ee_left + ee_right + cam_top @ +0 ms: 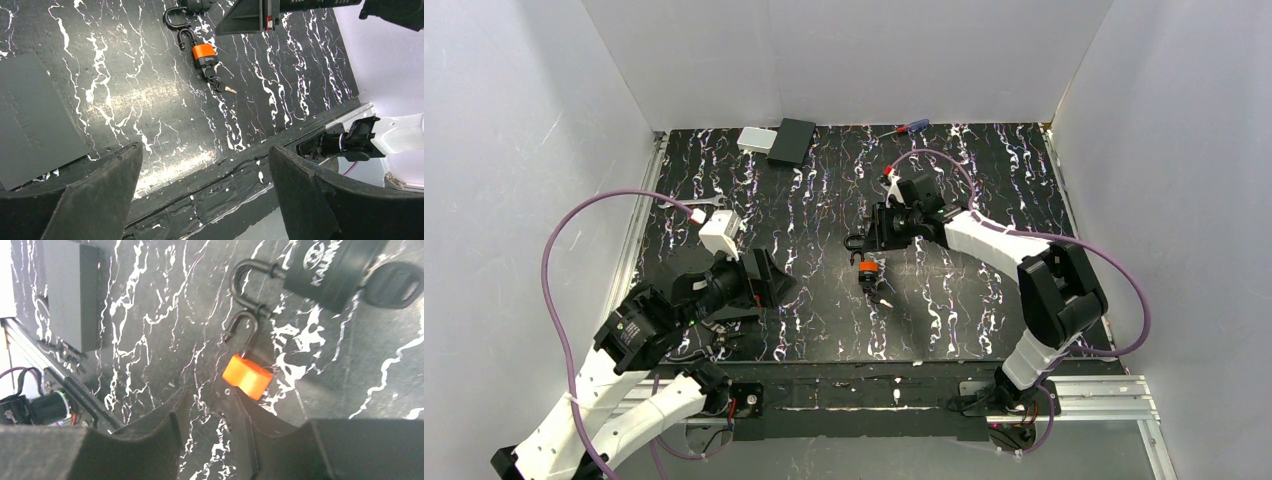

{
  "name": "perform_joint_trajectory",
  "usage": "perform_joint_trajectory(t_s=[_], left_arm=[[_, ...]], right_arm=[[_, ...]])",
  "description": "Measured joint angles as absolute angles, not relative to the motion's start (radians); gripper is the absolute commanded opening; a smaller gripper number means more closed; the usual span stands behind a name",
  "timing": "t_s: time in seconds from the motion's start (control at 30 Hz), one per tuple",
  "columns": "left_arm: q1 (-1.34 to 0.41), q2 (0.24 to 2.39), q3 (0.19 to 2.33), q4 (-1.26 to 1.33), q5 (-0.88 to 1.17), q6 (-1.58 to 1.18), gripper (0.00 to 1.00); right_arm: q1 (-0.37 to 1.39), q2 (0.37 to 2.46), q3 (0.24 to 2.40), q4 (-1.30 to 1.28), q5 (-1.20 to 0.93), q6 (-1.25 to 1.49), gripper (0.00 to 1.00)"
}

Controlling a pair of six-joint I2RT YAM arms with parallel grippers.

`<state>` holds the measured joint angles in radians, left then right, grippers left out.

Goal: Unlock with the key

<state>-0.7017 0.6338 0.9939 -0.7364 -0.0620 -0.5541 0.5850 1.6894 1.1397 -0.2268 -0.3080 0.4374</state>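
An orange padlock [867, 267] [204, 54] [247, 376] lies mid-table. Its open shackle [244, 325] lies against the shackle of a black padlock [330, 267] [196, 4]. The key [223, 86] [880, 298] lies at the orange lock's bottom end, dark head against the lock and silvery blade pointing away. My right gripper [870, 244] [207, 396] hovers over the two locks, partly open and closing, with table showing between its fingers. My left gripper [770, 281] [205, 152] hangs wide open and empty, left of the locks near the front edge.
A second dark-headed key [395, 284] sticks out of the black padlock. A dark flat box [792, 141] and a light grey box [754, 139] lie at the back, with a small screwdriver [905, 128] to their right. White walls enclose the table on three sides.
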Motion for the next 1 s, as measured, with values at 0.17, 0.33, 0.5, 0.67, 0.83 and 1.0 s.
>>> perform_joint_trajectory(t_s=[0.17, 0.33, 0.5, 0.67, 0.83, 1.0], left_arm=[[-0.702, 0.631, 0.994, -0.733, -0.056, -0.564, 0.94], [-0.702, 0.613, 0.994, -0.735, -0.053, -0.572, 0.94], [-0.702, 0.599, 0.994, -0.745, -0.053, -0.577, 0.94], [-0.702, 0.593, 0.994, -0.763, -0.053, -0.577, 0.94], [-0.702, 0.584, 0.994, -0.772, -0.054, -0.576, 0.94], [-0.702, 0.584, 1.004, -0.776, -0.064, -0.563, 0.95]], right_arm=[[0.625, 1.687, 1.097, -0.209, -0.321, 0.468, 0.37], [0.664, 1.736, 1.096, -0.208, -0.316, 0.487, 0.34], [0.668, 1.779, 1.096, -0.212, -0.302, 0.488, 0.34], [0.669, 1.781, 1.096, -0.208, -0.298, 0.477, 0.34], [0.669, 1.781, 1.127, -0.258, -0.293, 0.464, 0.39], [0.668, 1.765, 1.257, -0.362, -0.298, 0.455, 0.55]])
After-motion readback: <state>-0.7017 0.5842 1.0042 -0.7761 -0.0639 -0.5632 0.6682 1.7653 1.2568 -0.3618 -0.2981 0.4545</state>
